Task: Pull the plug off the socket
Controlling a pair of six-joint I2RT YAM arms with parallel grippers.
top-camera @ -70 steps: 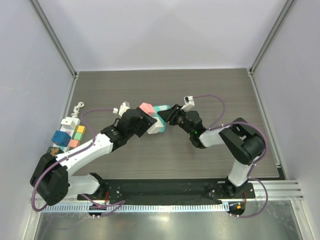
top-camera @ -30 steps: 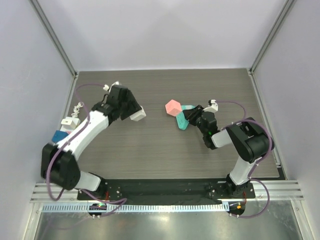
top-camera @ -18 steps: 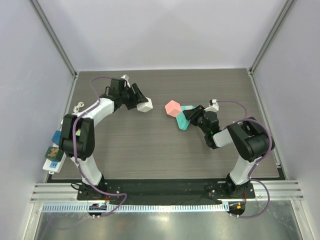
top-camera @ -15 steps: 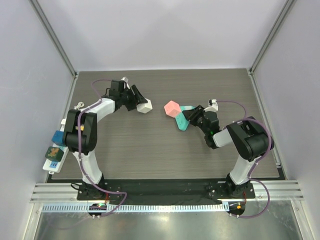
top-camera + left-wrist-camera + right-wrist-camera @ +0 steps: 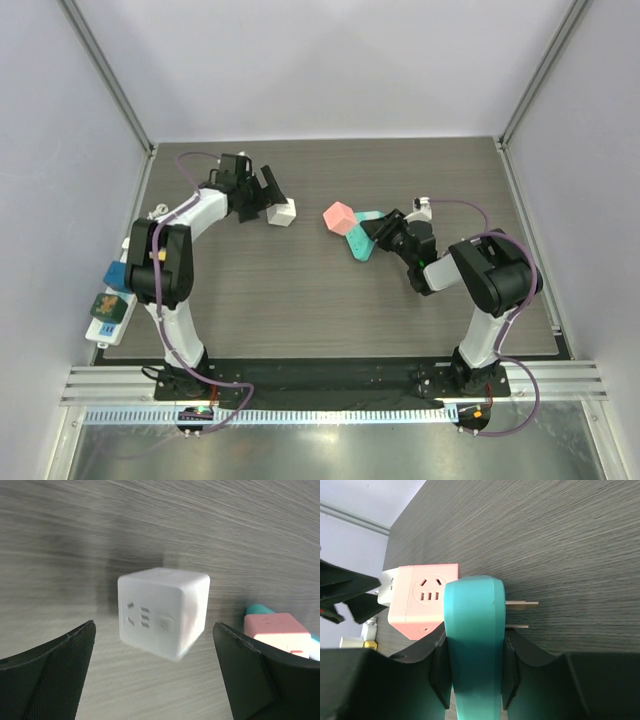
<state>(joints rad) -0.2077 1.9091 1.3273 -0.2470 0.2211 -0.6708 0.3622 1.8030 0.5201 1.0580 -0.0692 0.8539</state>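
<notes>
Two arms reach over the table (image 5: 300, 300), and the left gripper (image 5: 265, 200) stands spread wide, released, with the white socket cube (image 5: 162, 612) dropping toward the wood between its fingers and touched by neither, so far as the blurred wrist view shows. Well apart, the right gripper (image 5: 385, 232) is clenched on the teal plug (image 5: 472, 630), a pink cube (image 5: 422, 602) against its side and its bare prongs (image 5: 522, 603) clear of any socket; the left should likely back away straight, nudging nothing, while the right holds level
</notes>
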